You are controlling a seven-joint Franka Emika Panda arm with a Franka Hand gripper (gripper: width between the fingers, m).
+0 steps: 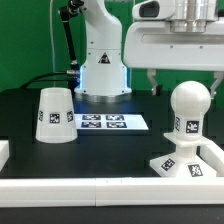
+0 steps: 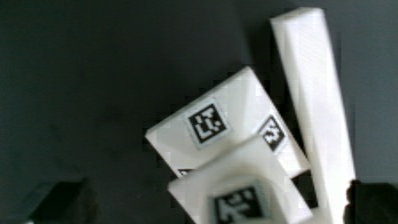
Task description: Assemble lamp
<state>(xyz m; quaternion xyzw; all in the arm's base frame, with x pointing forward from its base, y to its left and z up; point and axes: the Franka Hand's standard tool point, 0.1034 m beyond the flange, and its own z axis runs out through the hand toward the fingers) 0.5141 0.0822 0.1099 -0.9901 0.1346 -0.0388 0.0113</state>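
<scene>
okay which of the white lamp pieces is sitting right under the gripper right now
The round-headed bulb, standing upright in the square base at the exterior view's right. The shade sits apart at the left.

A white lamp base (image 2: 222,125) is lying on the dark table (image 2: 89,80), showing three black-and-white square tags on its sloping sides. A blurred white bulb (image 2: 237,198) is rising from it close to the camera, carrying a tag of its own. A long white rail (image 2: 317,100) is running along the table's edge just beside the base. Two dark fingertips (image 2: 57,198) are showing at either side of the bulb, standing apart and touching nothing.
</scene>
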